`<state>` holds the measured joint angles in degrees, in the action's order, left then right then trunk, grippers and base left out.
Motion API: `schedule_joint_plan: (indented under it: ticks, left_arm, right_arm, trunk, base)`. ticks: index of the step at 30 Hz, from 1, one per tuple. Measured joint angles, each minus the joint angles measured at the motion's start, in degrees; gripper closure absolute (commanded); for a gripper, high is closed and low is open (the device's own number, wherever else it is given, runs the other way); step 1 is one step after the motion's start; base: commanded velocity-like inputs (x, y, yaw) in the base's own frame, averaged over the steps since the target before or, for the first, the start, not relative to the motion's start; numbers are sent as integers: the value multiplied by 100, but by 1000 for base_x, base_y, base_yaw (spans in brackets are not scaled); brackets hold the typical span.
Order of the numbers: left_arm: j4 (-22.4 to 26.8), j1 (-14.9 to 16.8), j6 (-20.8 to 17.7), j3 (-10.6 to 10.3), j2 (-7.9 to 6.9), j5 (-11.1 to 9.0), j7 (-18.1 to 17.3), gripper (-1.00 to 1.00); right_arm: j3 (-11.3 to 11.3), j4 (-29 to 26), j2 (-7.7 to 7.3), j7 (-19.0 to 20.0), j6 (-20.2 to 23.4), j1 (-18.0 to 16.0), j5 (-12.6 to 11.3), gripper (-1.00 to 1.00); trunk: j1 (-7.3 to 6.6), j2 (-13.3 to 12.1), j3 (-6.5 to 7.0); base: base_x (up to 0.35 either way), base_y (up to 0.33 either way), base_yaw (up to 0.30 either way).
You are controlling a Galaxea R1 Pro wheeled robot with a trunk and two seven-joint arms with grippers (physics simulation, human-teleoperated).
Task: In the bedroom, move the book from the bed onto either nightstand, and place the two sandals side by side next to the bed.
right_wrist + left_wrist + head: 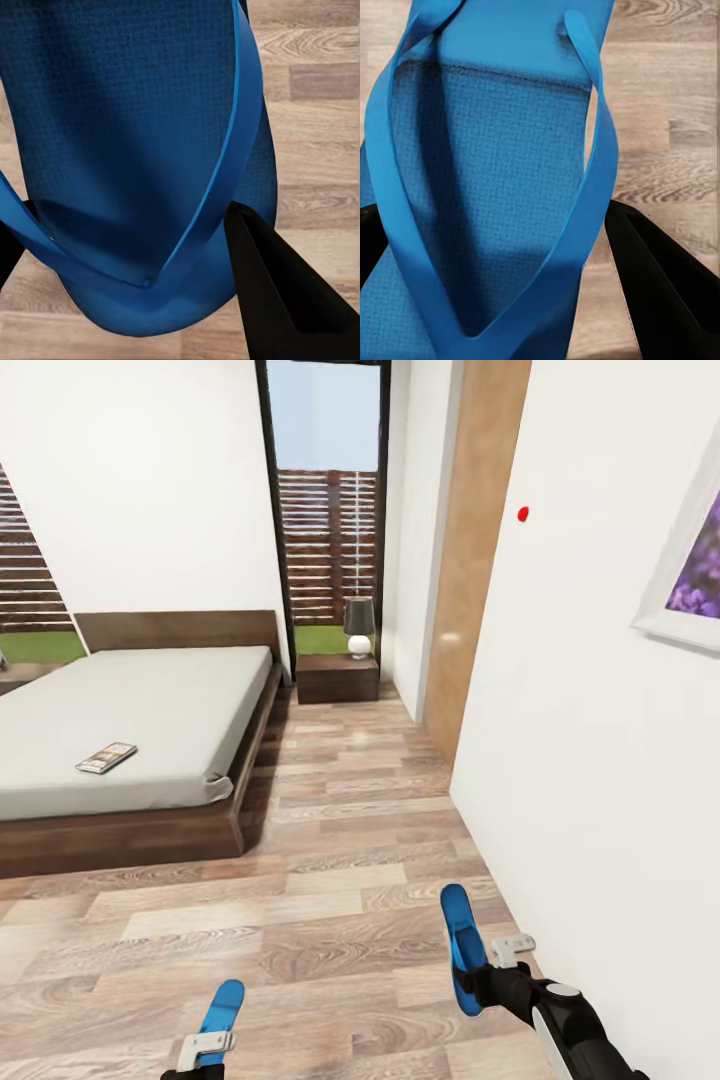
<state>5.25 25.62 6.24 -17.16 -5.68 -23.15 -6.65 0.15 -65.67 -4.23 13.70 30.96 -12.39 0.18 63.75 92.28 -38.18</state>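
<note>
I hold one bright blue sandal in each gripper above the wood floor. My left gripper is shut on the left sandal, low in the head view. Further right, my right gripper is shut on the other sandal. Black fingers flank each sole in the wrist views. The bed, with its pale-grey mattress and dark frame, lies ahead on the left. On the mattress near the foot rests the book. A dark nightstand stands beside the headboard.
A small lamp sits on the nightstand, in front of a tall black-framed window. A white wall with a framed picture runs close along my right. A light-wood panel stands beyond it. Wood floor stretches between bed and wall.
</note>
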Motion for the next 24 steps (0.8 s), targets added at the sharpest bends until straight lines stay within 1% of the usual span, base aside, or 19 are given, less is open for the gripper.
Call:
schedule_joint_plan:
  ticks: [4, 7, 12, 17, 24]
  left_arm:
    - [1, 0, 0, 1, 17, 3, 2, 100]
    - [2, 0, -1, 2, 21, 4, 3, 100]
    - [2, 0, 0, 1, 26, 5, 3, 100]
    - [1, 0, 0, 2, 26, 8, 4, 100]
    - [0, 0, 0, 2, 31, 13, 4, 100]
  right_arm:
    - [20, 29, 3, 0, 0, 0, -2, 100]
    - [109, 56, -5, -9, -4, 2, -3, 100]
    - [175, 88, -5, -16, -61, 1, -4, 100]
    - [185, 130, -2, -9, -249, 1, 0, 100]
    - [189, 181, -17, -4, -367, 1, 0, 100]
  trunk:
    - [0, 0, 0]
    - [0, 0, 0]
    - [0, 0, 0]
    - [0, 0, 0]
    - [0, 0, 0]
  base:
    - [340, 0, 0]
    - [340, 0, 0]
    - [340, 0, 0]
    - [340, 0, 0]
    - [340, 0, 0]
